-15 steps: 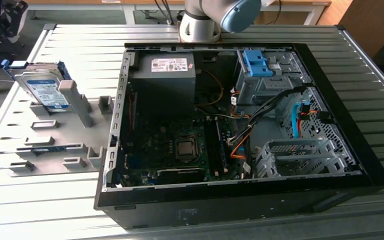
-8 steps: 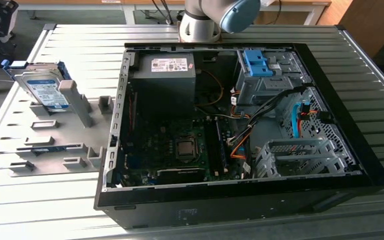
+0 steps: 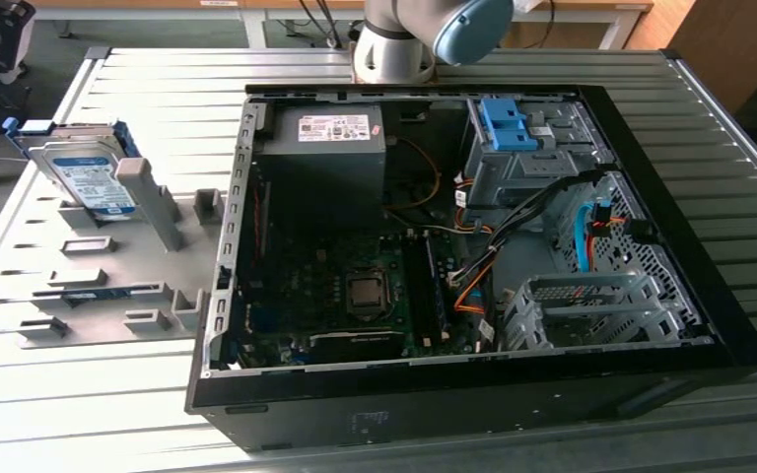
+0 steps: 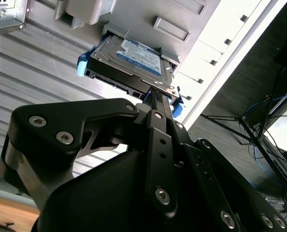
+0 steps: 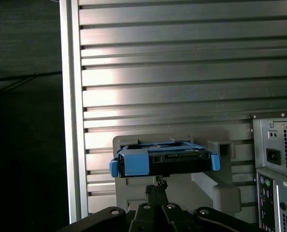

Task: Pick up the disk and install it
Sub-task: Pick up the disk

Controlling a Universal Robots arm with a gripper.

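Observation:
The disk (image 3: pixel 90 179), a silver drive with a white-and-blue label in a blue bracket, leans upright in a grey holder (image 3: pixel 155 202) at the exterior view's left. Both wrist views show the disk (image 4: pixel 134 60) (image 5: pixel 163 160) ahead of my gripper (image 4: pixel 157 95) (image 5: pixel 155 185), with a gap between them. The black fingers lie together, shut on nothing. In the exterior view the arm's grey-and-blue joint (image 3: pixel 418 34) stands behind the computer case.
An open black computer case (image 3: pixel 694 296) lies on the ribbed metal table (image 3: pixel 733 128), with a grey power-supply box (image 3: pixel 332 133), a bare blue bracket (image 3: pixel 504 123) in a drive bay and a metal cage (image 3: pixel 576 305). The grey fixture plate (image 3: pixel 90 276) holds several slots.

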